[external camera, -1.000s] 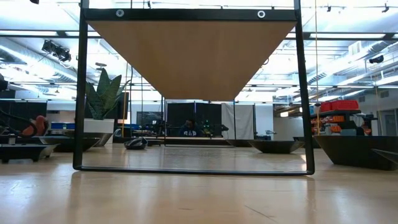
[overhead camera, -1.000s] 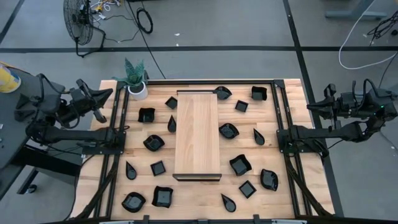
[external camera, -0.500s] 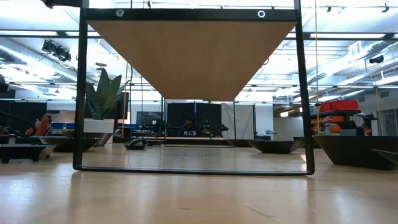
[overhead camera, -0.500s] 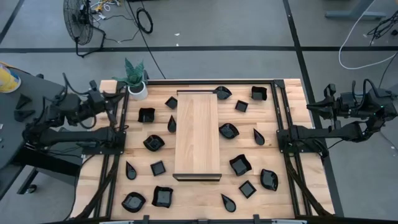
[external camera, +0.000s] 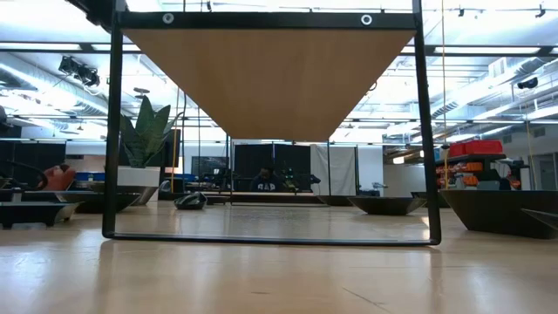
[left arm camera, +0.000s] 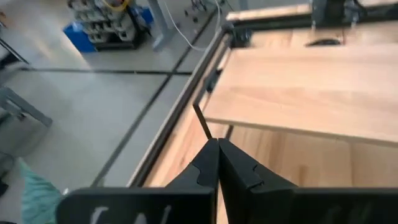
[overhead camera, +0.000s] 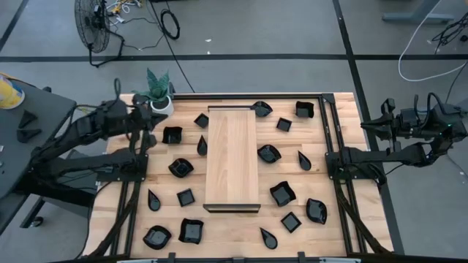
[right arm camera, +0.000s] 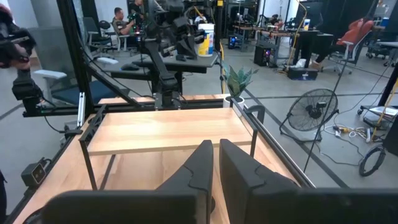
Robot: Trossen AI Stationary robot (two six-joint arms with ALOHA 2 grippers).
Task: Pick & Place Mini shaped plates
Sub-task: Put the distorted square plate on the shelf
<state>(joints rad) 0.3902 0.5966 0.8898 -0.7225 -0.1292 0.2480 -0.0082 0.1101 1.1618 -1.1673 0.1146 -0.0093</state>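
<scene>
Glossy black mini shaped plates [overhead camera: 181,167] on matt pale wooden table [overhead camera: 234,226].

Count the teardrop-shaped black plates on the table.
4 teardrop plates. Two left of the wooden board: one beside its edge, one farther out. Two right: one mid-table, one near the table's edge. The left arm may hide more.

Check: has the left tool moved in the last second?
Yes. In the high view the left tool has swung in from beyond the table's left edge toward the potted plant, and now hangs shut over the table near a black dish.
</scene>
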